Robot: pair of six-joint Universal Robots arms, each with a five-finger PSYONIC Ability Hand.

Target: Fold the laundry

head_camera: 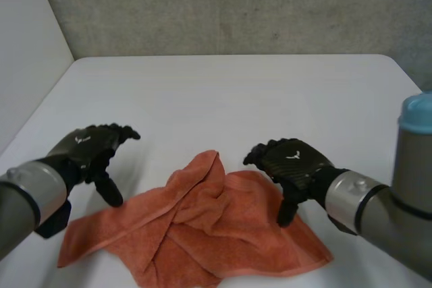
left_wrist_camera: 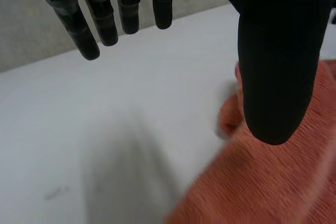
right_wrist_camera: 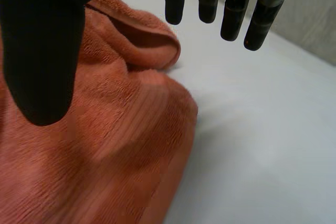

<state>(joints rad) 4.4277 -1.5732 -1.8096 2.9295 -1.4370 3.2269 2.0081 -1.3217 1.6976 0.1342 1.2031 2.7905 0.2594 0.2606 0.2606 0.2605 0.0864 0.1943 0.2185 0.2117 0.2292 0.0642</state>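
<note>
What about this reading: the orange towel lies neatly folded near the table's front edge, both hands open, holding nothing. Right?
No: the towel lies crumpled, bunched at its middle, as the head view shows. The rest holds: it is near the table's front edge, left hand and right hand open, holding nothing.

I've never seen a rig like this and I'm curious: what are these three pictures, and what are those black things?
It is a two-armed robot at a white table, and the black things are its hands. The wide picture comes from a camera between and behind the arms, looking down. It shows the left robot hand and the right robot hand on either side of a crumpled orange towel, the laundry to be folded. The other two pictures come from a camera on each wrist, looking along the palm, so the thumb looms large over the towel. Both hands are open, and neither holds the towel.
</note>
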